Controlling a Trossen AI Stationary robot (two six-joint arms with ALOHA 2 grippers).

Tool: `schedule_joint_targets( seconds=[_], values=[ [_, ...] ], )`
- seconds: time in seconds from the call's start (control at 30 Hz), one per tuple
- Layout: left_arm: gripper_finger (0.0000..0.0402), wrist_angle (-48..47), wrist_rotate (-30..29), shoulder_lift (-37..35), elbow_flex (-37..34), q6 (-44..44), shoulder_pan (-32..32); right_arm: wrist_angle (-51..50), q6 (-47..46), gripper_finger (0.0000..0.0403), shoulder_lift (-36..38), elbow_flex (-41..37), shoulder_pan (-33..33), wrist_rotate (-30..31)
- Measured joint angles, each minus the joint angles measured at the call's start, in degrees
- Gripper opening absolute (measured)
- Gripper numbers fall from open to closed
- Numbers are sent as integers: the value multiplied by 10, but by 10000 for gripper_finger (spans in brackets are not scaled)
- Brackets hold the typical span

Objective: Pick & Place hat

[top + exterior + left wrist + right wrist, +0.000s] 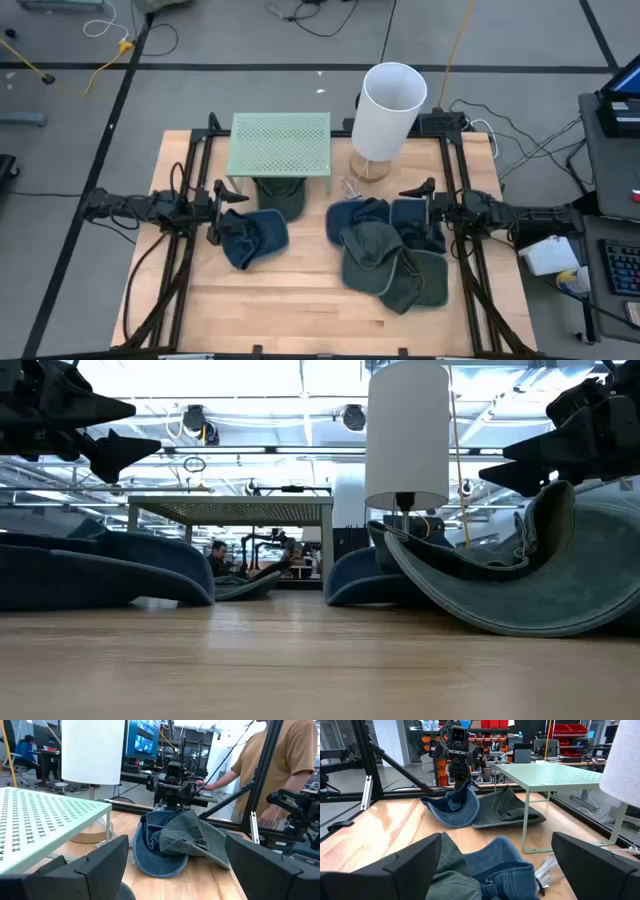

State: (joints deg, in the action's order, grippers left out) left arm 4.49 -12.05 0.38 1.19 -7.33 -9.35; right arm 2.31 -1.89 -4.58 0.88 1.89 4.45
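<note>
Several caps lie on the wooden table. A blue cap [252, 238] sits at the left, crown on the wood, and a dark green cap [281, 196] lies under the green rack. A pile of blue caps [388, 220] and green caps [388, 268] is at the right. My left gripper [221, 211] is open and hovers just left of the single blue cap. My right gripper [428, 210] is open too, hovering over the pile's right edge. In the low view, both the left gripper [110, 435] and the right gripper [530, 460] hang above the caps.
A pale green perforated rack [280, 145] stands on thin legs at the far middle. A white lamp [389, 108] on a round wooden base stands to its right. Bare wood [290, 300] runs along the near edge. A person [280, 765] stands beyond the table's right side.
</note>
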Motion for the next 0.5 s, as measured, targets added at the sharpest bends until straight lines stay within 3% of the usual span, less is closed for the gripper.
schedule_joint_targets(
  seconds=[0.5],
  values=[
    [335,0,0,0,0,0,0,0,0,373,0,0,0,0]
  ],
)
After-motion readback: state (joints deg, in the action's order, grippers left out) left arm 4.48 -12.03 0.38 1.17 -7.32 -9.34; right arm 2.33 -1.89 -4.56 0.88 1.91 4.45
